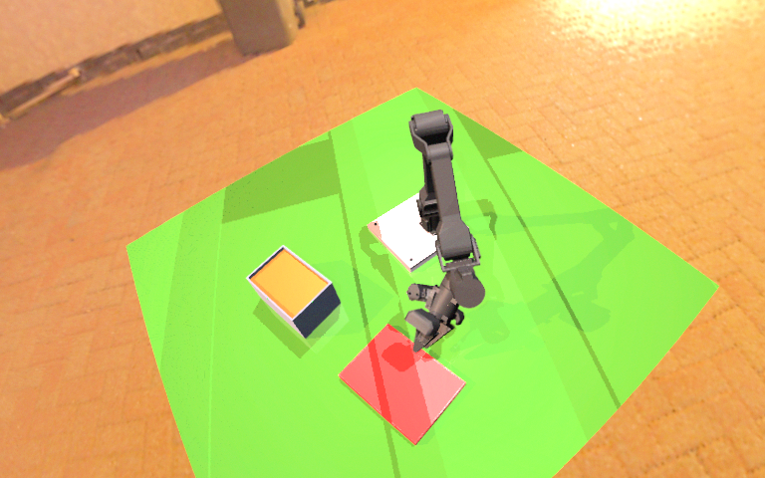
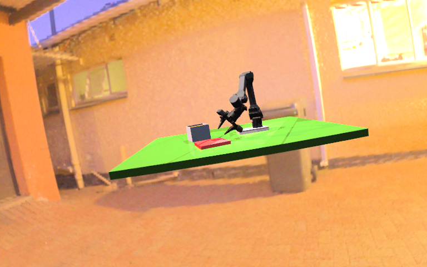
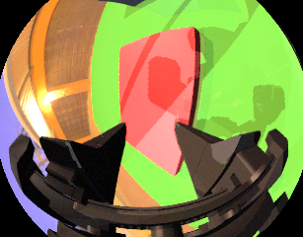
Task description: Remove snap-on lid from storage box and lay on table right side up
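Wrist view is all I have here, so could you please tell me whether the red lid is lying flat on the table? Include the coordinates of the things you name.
Observer: Yes, the exterior view shows the red lid (image 1: 401, 390) (image 2: 212, 143) (image 3: 141, 74) lying flat on the green tabletop (image 1: 523, 332) (image 2: 275, 145) (image 3: 225, 30).
Operator: Thank you. Could you also tell me how the storage box stands?
Observer: The top view shows the storage box (image 1: 322, 311) (image 2: 199, 133) upright beside the lid, its top open and its orange inside showing.
Operator: And which edge of the lid is my open gripper nearest, please?
Observer: In the top view, the gripper (image 1: 416, 346) (image 2: 222, 131) (image 3: 150, 126) is at the edge facing the arm's white base plate (image 1: 410, 266) (image 2: 263, 128).
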Motion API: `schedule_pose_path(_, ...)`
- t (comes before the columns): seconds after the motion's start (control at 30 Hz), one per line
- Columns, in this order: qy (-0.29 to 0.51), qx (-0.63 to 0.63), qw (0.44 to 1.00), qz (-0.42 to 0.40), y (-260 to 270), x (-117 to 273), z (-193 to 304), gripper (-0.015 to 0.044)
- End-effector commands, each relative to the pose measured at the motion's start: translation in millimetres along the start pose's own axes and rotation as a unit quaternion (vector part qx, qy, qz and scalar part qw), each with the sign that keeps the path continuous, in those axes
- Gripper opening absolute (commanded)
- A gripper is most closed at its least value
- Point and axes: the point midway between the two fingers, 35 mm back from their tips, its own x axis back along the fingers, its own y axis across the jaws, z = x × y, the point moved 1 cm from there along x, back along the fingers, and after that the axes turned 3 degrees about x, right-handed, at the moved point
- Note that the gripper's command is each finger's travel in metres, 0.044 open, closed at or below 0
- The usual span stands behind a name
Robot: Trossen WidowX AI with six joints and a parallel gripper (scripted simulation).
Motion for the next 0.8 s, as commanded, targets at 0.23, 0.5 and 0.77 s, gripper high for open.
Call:
schedule_pose_path(0.23, 0.002, 0.001, 1.0, 0.001, -9.7, 11.3, 0.4, 0.044)
schedule_pose_path(0.5, 0.002, 0.001, 1.0, 0.002, -20.2, 23.6, 0.9, 0.044)
schedule_pose_path(0.77, 0.002, 0.001, 1.0, 0.003, -30.7, 35.8, 1.5, 0.044)
